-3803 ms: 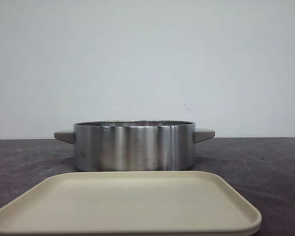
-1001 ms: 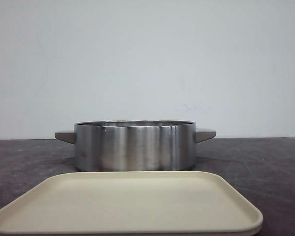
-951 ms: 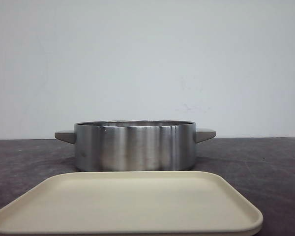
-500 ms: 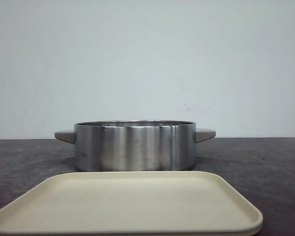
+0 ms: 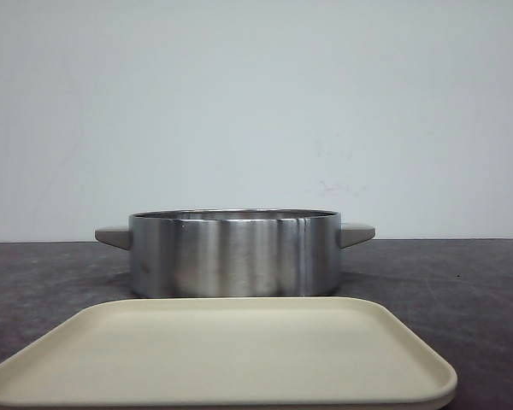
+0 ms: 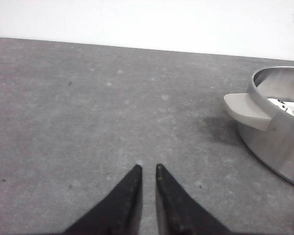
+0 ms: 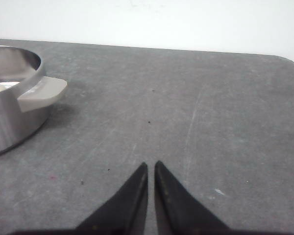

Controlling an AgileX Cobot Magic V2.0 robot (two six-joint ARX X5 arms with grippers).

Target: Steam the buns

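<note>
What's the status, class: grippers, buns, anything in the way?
Left gripper and right gripper shut, empty, over bare table. Buns glimpsed inside steel pot. Tray empty. Nothing blocking.

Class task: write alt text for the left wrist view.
A shut black left gripper hovers over bare grey table. Beside it stands a steel pot with a beige handle, a white bun just visible inside.

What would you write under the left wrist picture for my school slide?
Left gripper shut and empty above the grey table, beside a steel pot with something white inside.
</note>
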